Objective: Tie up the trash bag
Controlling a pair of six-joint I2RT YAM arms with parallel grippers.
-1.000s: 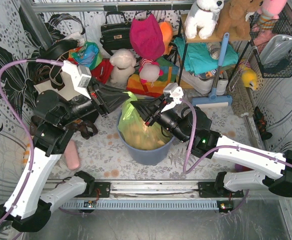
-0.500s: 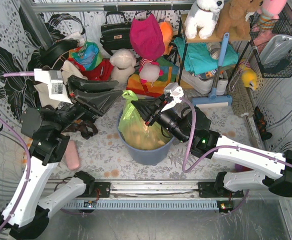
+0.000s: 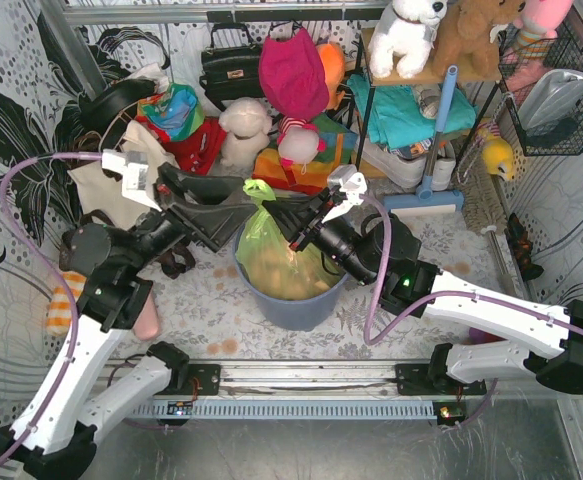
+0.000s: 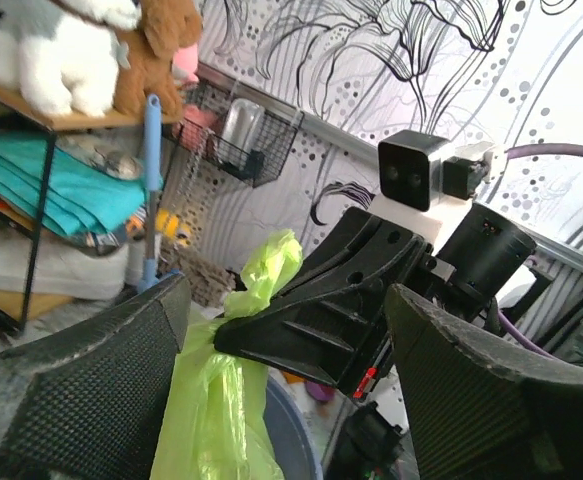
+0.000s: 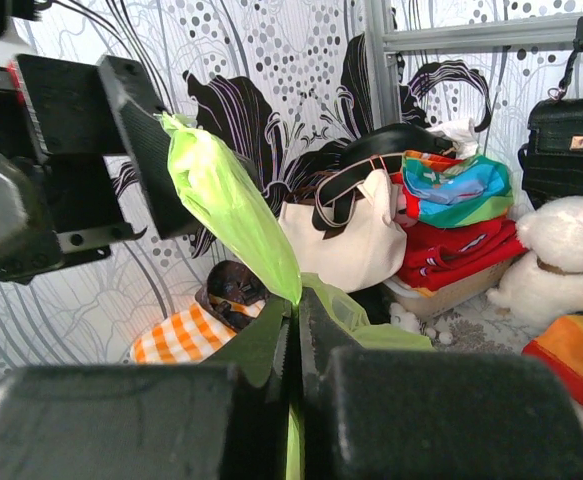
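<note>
Since the left end effector point(image 3: 246, 197) stands wide open with nothing in it, I'd say you're between grips, partway through the tie and not at the end of it.

Top view: the bag point(image 3: 261, 240) sits in the bin point(image 3: 306, 305) mid-worktop point(image 3: 211, 300), with brown paper point(image 3: 276, 275) showing through. Its gathered top sticks up and leans toward the left arm. The right end effector point(image 3: 271, 214) comes in from the right and is clamped on that gathered top. The left one's tips are just beside the green tip, and from up here I can't tell if they touch it.

Left wrist: the two fingers point(image 4: 81, 390) are far apart at the frame edges, and the tail point(image 4: 263, 270) rises between them. The right end effector has it pinched below the tip. There's a twist in the plastic there, but I can't tell if it's an actual knot.

Right wrist: those jaws are pressed together on green plastic. The tail runs up and left from them, and its end is right against one left finger.

Next move, my guess: bring the left jaws around the free tail, close on it above the right's pinch, and let the right open as the left takes hold. The plastic is thin and slippery, so get a full bite, not just the tip. Don't yank either, or you could lift the bag out of the bin.
</note>
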